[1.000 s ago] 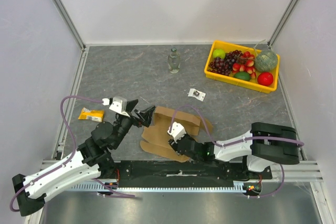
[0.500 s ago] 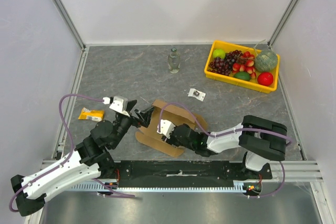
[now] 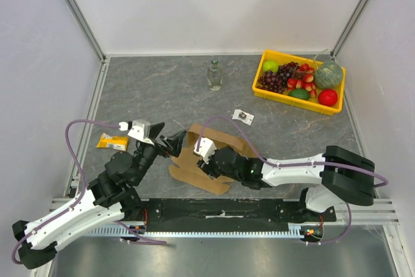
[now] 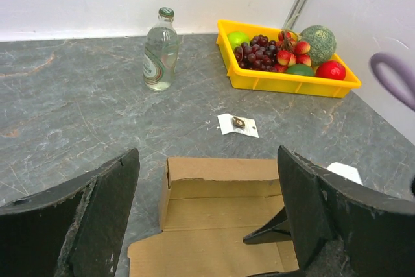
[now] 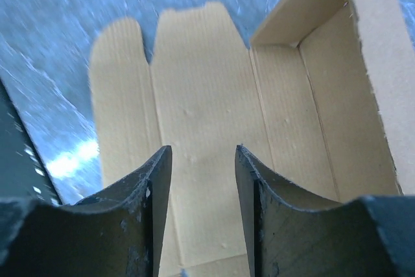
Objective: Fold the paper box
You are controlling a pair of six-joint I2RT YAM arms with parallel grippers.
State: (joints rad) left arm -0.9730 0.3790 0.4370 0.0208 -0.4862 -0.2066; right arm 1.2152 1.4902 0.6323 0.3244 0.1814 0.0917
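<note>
Top external view gives the grey desk point(image 3: 162, 89) as the largest thing. On it, close to the near edge and between the two arms, lies the paper box point(image 3: 191, 173). It is only half formed. In the right wrist view the far wall and one side wall stand up, while the rounded flaps lie flat on the desk, and nothing is inside it. The left gripper point(image 4: 207, 160) hangs at the left end of the box with its jaws spread wide and nothing between them. I think it is placed there to be ready to take a wall or a flap from that side. The right gripper point(image 5: 202, 154) is low over the inner floor of the box, jaws apart by a middle gap and pinching nothing. It is probably there to keep the sheet down or to reach a flat flap, but I cannot tell if it touches the cardboard. Well apart, in the far right corner, stands the yellow tray point(image 4: 292, 84). It holds dark grapes point(image 4: 259, 53), a netted melon point(image 4: 318, 42), a green apple point(image 4: 238, 38), a red fruit point(image 4: 331, 69) and some smaller fruits. A glass bottle point(image 4: 160, 53) stands upright near the far wall of the desk. A small white packet point(image 4: 238, 124) lies between the box and the tray, and an orange sachet point(image 3: 112, 141) lies left of the left arm.
</note>
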